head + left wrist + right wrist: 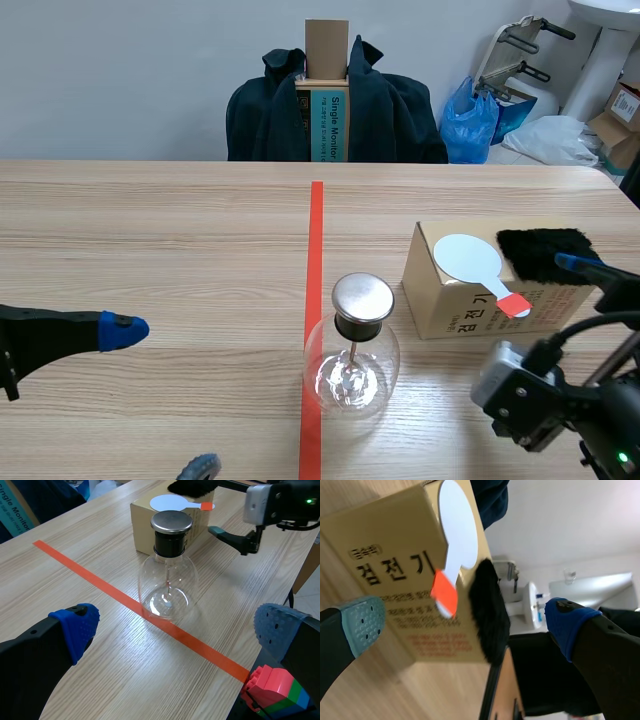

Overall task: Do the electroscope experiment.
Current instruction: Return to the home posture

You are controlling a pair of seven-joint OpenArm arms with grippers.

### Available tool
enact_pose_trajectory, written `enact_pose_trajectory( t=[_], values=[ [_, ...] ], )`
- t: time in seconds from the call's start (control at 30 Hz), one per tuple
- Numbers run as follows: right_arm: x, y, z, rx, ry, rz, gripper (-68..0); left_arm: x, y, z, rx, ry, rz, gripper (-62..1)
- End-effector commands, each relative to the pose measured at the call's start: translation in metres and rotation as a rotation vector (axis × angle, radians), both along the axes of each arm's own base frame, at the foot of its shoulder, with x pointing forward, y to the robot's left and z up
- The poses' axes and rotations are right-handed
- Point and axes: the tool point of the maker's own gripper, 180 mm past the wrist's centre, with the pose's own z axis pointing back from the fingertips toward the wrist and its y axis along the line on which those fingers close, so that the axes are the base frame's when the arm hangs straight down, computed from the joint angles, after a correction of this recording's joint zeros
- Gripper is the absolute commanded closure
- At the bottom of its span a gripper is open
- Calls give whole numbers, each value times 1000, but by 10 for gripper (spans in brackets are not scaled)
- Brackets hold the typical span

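The electroscope, a round glass flask [351, 365] with a metal cap, stands on the red tape line near the table's front. To its right is a cardboard box [470, 300]; on top lie a white paddle [468, 257] with an orange handle and a black fur pad [540, 252]. My left gripper [160, 400] is open, low at the left; in its own view the flask [167, 580] stands ahead between the blue pads [77, 627]. My right gripper [465, 622] is open, close to the box [385, 555], with the fur pad [490, 615] and paddle [457, 535] ahead between its fingers.
Across the table, a chair draped with a dark jacket [390, 110] holds a tall carton. A blue bag [470, 120] and clutter sit behind at the right. A coloured toy-brick block [277, 687] shows beside my left gripper. The table's right edge [620, 190] is near the box.
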Motion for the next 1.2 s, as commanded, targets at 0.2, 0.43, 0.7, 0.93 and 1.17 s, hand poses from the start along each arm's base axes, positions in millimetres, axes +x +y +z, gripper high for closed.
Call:
enact_pose_trajectory(
  t=[0.2,0.43,0.7,0.93,1.17],
  values=[
    [-19,-49,71,295,-87,-136,-679,4,0,7,-25,-25,13,-623],
    [-21,-65,114,551,-78,-152,-679,4,0,7,-24,-25,13,-623],
    [-4,-56,151,717,-66,-93,-679,4,0,7,-23,-24,13,-623],
    [13,-21,157,823,24,36,-679,4,0,7,-24,-24,13,-623],
    [23,-1,151,880,90,61,-679,4,0,7,-24,-25,13,-623]
  ],
)
